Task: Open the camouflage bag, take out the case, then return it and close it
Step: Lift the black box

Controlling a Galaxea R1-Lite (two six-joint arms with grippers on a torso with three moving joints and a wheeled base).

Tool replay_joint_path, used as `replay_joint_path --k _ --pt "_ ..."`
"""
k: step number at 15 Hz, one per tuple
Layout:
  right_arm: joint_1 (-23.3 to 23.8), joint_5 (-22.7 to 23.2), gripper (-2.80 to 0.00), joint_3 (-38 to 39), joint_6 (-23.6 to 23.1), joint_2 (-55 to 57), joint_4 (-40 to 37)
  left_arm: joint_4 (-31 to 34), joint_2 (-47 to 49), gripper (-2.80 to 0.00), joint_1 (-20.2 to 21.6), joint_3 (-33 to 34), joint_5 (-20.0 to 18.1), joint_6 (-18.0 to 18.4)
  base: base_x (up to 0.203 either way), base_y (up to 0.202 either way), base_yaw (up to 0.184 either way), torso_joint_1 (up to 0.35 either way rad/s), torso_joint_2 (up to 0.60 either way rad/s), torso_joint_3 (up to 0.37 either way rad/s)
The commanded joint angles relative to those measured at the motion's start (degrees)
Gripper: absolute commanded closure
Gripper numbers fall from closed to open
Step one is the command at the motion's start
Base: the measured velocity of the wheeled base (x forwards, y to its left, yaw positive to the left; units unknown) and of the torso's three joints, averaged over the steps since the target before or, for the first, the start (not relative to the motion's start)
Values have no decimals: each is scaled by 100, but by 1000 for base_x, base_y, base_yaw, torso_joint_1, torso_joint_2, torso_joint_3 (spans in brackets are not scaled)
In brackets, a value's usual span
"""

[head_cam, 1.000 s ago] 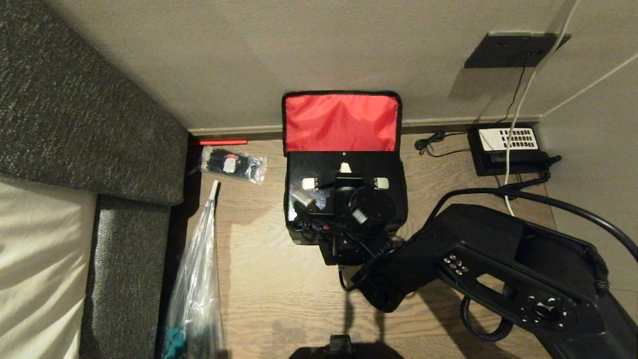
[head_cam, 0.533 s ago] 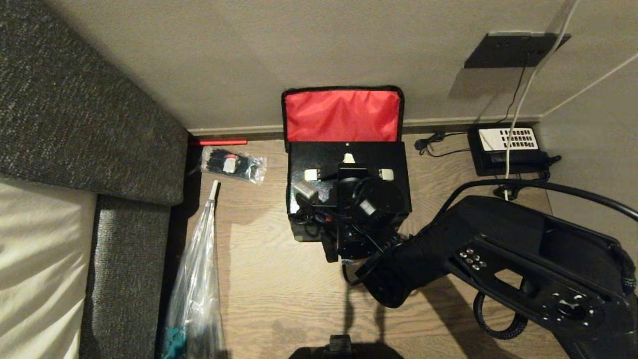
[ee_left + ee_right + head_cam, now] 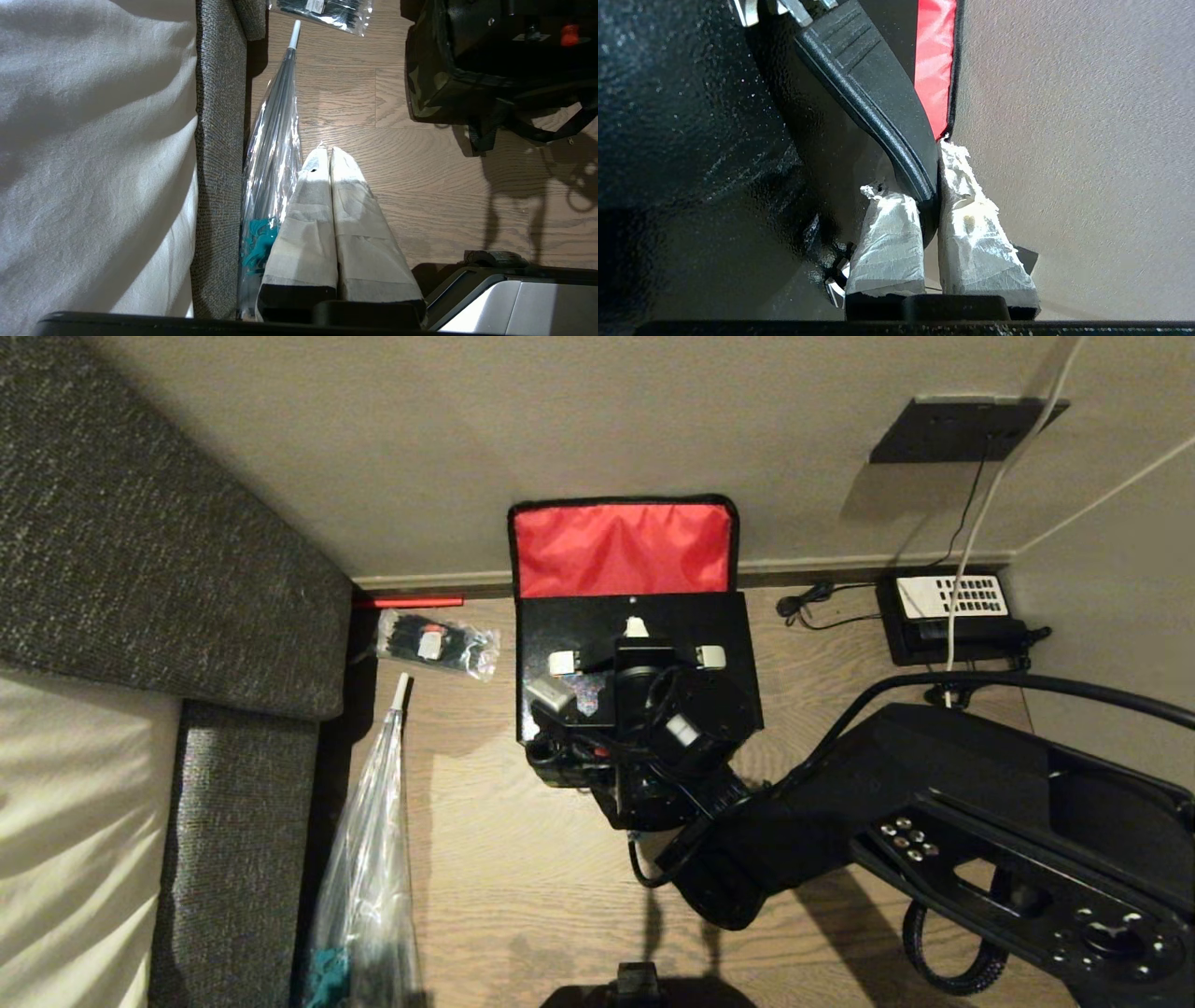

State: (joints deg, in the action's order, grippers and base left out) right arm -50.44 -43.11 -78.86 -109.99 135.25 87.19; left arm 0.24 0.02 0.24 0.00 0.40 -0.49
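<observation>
Here the right pincer (image 3: pixel 930 196) squeezes the handle (image 3: pixel 873 98) of the sparkly black hard case (image 3: pixel 597 630). It sits above the open camouflage bag with the red lining (image 3: pixel 621 551). The left pincer (image 3: pixel 331 158) is pressed closed and holds nothing.

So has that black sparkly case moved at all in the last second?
Yes. The case, held by its handle in the right gripper, has shifted left and toward the wall, judged against the telephone, which stayed put.

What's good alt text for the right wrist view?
The right gripper is shut on the handle of the case, its taped fingers pinching the black grip. Behind it, the camouflage bag's red lid lining stands against a beige wall.
</observation>
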Motion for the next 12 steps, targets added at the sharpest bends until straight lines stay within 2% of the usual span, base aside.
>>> replay_joint_path --k 1,5,12 --pt "-149 -36 0 -48 -136 -31 48 2 -2 0 2 18 4 -3 0 0 0 0 0 0" --pt "-427 -135 0 -247 -268 45 48 2 -2 0 2 18 4 -3 0 0 0 0 0 0" --pt "-433 -136 0 -27 -555 -244 48 2 -2 0 2 18 4 -3 0 0 0 0 0 0"
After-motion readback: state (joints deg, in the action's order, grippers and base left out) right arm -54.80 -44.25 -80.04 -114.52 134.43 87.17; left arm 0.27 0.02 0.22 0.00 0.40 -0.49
